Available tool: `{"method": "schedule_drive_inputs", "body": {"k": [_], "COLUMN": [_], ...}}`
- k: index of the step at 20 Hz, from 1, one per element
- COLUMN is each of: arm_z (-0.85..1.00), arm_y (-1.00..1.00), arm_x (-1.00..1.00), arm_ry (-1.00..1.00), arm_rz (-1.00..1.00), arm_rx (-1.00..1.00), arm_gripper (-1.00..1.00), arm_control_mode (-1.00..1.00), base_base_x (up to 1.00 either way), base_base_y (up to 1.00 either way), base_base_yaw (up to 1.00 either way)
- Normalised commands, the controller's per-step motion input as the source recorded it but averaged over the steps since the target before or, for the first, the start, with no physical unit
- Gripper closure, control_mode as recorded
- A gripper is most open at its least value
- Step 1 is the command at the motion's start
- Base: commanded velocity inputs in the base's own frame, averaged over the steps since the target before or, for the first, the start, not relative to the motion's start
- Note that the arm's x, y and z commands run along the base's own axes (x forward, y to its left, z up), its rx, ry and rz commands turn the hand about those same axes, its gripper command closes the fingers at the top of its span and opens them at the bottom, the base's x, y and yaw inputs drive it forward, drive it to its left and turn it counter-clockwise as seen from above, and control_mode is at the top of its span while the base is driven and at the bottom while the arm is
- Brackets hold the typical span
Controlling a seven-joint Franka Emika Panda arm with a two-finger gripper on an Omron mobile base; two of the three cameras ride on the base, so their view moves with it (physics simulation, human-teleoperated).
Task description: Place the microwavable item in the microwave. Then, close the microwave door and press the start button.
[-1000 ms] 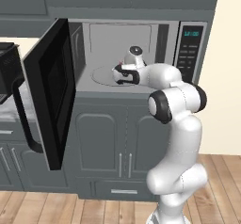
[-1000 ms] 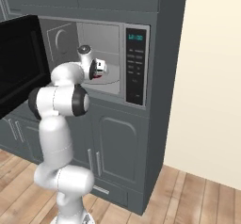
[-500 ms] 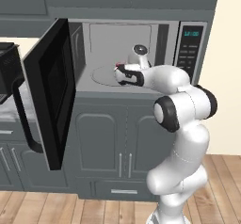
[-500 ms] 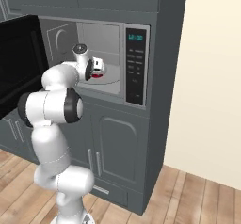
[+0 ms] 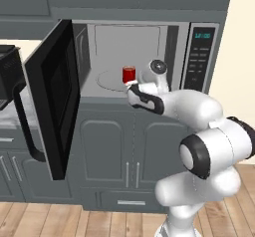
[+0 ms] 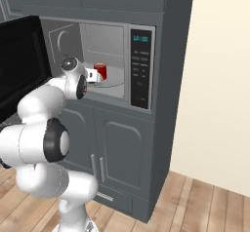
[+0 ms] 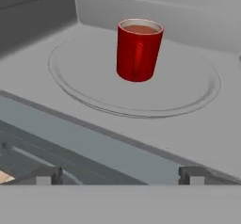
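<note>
Red cup (image 7: 139, 50) upright on the glass turntable (image 7: 188, 96) inside the microwave (image 5: 172, 47), toward the middle of the plate, apart from both finger tips. Gripper (image 7: 120, 175) empty, jaws spread wide, tips low at the front lip of the cavity with the cup standing free beyond them. Seen from the left base view, cup (image 5: 129, 74) just past the gripper (image 5: 130, 89), with the white forearm reaching in from the lower right. From the right base view, cup (image 6: 100, 71) just beside the gripper (image 6: 95, 76), and the control panel with teal display (image 6: 141, 39) to the right of the opening.

Microwave door (image 5: 55, 94) swung fully open to the left, black window facing outward, dark bar handle (image 5: 27, 126) hanging along its outer edge. Black coffee machine (image 5: 10, 74) partly hidden behind the door on the counter. Grey cabinet doors (image 5: 129, 154) below the oven, wooden floor (image 6: 205, 202) underneath, cream wall (image 6: 219, 80) at the right. Nothing between cup and door opening except the hand itself.

Against half a second ago: hand drawn back out of the cavity toward the front edge, cup left standing clear on the turntable where earlier the gripper covered it, elbow swung lower and nearer the cameras. Door unchanged.
</note>
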Motion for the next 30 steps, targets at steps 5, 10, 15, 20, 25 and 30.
{"method": "schedule_drive_inputs", "body": {"k": [5,10,15,20,25,30], "arm_z": [0.61,0.78,0.64,0.13,-0.09,0.0], "arm_y": [0.03,0.13,0.25,0.48,0.42,0.3], "arm_x": [-1.0,-1.0,-1.0,-1.0,-1.0,-1.0], "arm_ry": [-0.08,-0.02,0.0,0.01,-0.13,-0.27], "arm_rz": [0.0,0.0,0.0,0.0,0.01,0.01], "arm_rx": [-0.09,-0.17,-0.17,-0.19,-0.2,-0.15], "arm_gripper": [-1.0,-1.0,-1.0,-1.0,-1.0,-1.0], "arm_control_mode": [-1.0,-1.0,-1.0,-1.0,-1.0,-1.0], "base_base_x": [0.0,0.0,0.0,0.0,0.0,0.0], "base_base_y": [0.0,0.0,0.0,0.0,0.0,0.0], "base_base_yaw": [0.0,0.0,0.0,0.0,0.0,0.0]}}
